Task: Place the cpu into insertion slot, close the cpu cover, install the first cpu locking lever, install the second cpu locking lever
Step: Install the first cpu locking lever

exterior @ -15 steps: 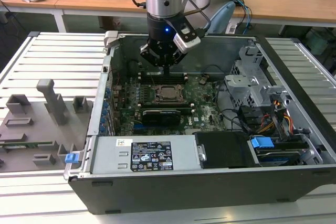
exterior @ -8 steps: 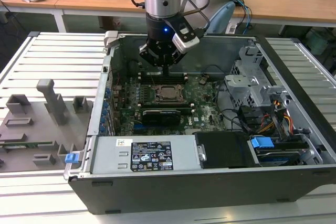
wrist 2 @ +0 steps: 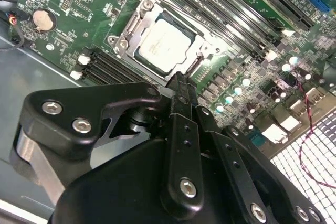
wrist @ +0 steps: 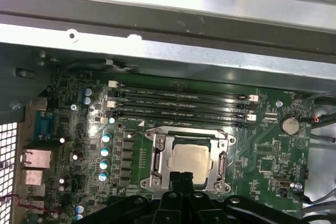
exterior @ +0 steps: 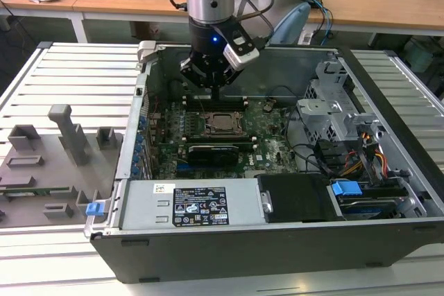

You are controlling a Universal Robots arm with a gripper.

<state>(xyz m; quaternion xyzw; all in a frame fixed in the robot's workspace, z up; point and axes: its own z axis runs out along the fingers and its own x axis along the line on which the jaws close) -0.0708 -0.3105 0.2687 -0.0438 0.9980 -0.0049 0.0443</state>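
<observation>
The cpu [wrist 2: 163, 45], a small flat square silvery-tan chip, lies just beyond the pressed-together, empty jaws of the black gripper [wrist 2: 178, 80]. It is seated in the square black insertion slot [wrist: 185, 142] beneath the thin dark-metal cpu cover [wrist: 157, 157], mid green motherboard [wrist: 262, 156].

Shiny square cpu [wrist: 190, 162] lying flat on the green board [wrist: 262, 153], with the metal cpu cover [wrist: 158, 163] down around it. Black gripper [wrist: 184, 175] tips pressed together, right at the cpu's edge. Four long black slots [wrist: 178, 103] nearby, beside a grey wall [wrist: 210, 30].
</observation>
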